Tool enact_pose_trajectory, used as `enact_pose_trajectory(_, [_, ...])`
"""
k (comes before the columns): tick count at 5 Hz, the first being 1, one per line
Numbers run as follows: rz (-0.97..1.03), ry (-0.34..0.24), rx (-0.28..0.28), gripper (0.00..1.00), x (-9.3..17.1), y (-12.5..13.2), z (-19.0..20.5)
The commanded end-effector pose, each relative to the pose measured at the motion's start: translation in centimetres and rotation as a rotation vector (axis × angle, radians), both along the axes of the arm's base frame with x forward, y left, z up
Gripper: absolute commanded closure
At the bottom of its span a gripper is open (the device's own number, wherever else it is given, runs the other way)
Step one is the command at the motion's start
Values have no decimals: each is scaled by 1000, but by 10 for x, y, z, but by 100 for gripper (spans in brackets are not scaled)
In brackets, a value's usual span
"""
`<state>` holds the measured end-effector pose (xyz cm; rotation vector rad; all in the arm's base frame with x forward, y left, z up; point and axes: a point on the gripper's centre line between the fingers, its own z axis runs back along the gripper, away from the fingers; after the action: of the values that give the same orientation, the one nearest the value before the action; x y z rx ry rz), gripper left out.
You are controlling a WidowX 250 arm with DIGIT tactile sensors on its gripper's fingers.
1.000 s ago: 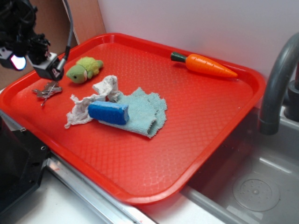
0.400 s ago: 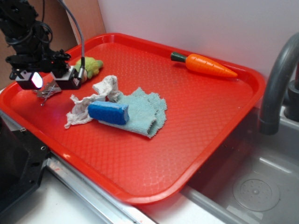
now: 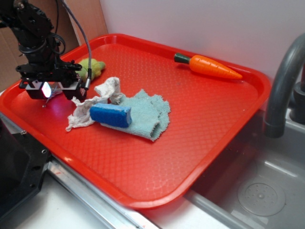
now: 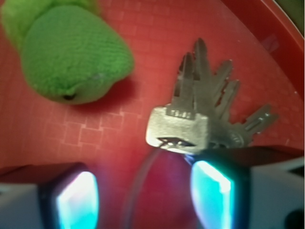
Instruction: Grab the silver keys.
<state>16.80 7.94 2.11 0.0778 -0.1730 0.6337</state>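
In the wrist view the silver keys lay fanned on the red tray right of centre, their heads touching the right finger at the lower edge. The pincer stood apart, empty, its left finger clear of the keys. The green plush toy sat upper left. In the exterior view the pincer hung low at the tray's left end, hiding the keys, with the toy just behind.
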Motion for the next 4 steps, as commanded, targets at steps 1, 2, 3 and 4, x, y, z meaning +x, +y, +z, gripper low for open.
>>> enact_pose_trajectory(1, [-57, -20, -3, 100, 1, 0, 20])
enact_pose_trajectory(2, [-194, 9, -27, 100, 5, -2, 32])
enact_pose_trajectory(3, [-305, -8, 39, 100, 5, -13, 62])
enact_pose_trajectory(4, [-391, -40, 21, 100, 7, -19, 82])
